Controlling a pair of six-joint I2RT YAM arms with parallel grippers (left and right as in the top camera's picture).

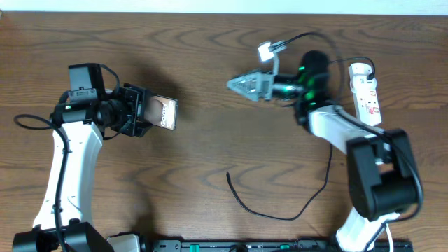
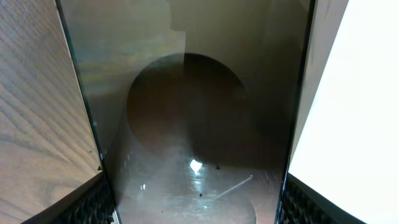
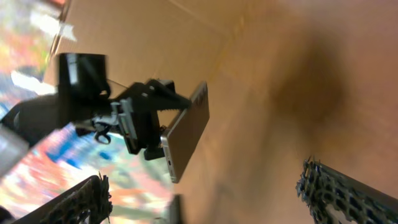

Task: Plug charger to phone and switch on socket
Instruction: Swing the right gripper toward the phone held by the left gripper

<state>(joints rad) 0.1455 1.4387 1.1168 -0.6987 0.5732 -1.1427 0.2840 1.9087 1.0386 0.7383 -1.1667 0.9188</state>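
The phone (image 1: 162, 113) is held up off the table by my left gripper (image 1: 143, 112), which is shut on its end. Its dark glossy face fills the left wrist view (image 2: 199, 124) between the fingers (image 2: 196, 208). My right gripper (image 1: 239, 85) hovers open and empty to the right of the phone, pointing at it. The right wrist view shows the phone (image 3: 186, 134) edge-on ahead of the spread fingers (image 3: 214, 196). The charger cable (image 1: 280, 217) lies looped on the table, its tip (image 1: 228, 173) free. The socket (image 1: 366, 91) lies at the far right.
The charger cable runs up under my right forearm toward the socket. A black camera lead (image 1: 266, 50) arcs above the right wrist. The left arm's base (image 1: 63, 231) stands at the front left.
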